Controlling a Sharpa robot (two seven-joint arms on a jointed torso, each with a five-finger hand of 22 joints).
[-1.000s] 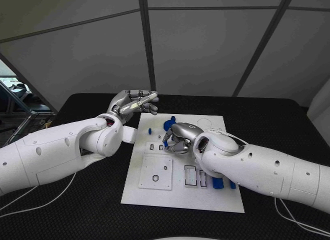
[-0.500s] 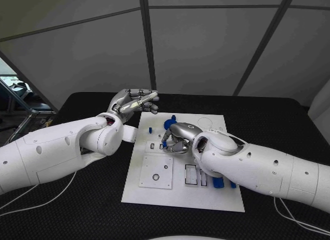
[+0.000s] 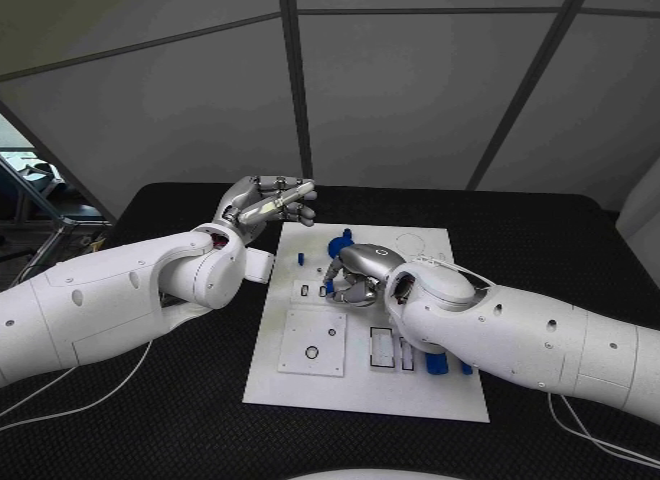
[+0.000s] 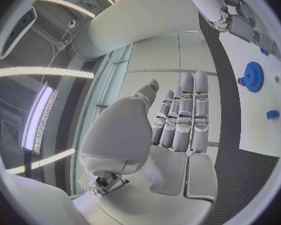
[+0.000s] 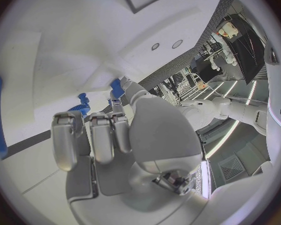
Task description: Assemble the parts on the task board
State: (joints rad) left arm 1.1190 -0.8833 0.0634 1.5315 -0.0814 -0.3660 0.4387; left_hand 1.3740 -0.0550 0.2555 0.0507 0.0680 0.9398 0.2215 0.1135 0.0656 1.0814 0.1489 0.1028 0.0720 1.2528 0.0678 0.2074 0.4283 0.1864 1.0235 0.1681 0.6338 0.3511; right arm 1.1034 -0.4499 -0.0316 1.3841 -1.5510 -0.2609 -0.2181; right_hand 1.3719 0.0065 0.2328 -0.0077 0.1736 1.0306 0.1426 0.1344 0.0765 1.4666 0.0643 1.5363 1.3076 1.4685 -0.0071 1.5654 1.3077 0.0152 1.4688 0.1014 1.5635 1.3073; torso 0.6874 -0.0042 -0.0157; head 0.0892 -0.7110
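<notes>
Parts for the assembly sit on the white task board (image 3: pixel 366 395), which lies in the middle of the black table (image 3: pixel 561 250) with bare cloth showing on all sides of it. Nearest the robot, the board's front edge is free, and a few blue pieces (image 3: pixel 435 366) stand by its right side, partly hidden under the right forearm. Further in, a raised white panel (image 3: pixel 313 345) with small cutouts lies left of centre, and narrow slots (image 3: pixel 382 352) lie just beside it. Over the board's middle the right hand (image 3: pixel 355 277) is bent down with its fingers curled together; a small blue part (image 3: pixel 330 288) shows at the fingertips, but whether the hand grips it or only touches it I cannot tell. Beyond that hand a blue gear (image 3: pixel 340 241) stands near the far end, with a blue peg (image 3: pixel 299 261) to its left close to the board's left edge. The left hand (image 3: pixel 268 205) is raised past the board's far left corner, fingers straight and side by side, holding nothing.
</notes>
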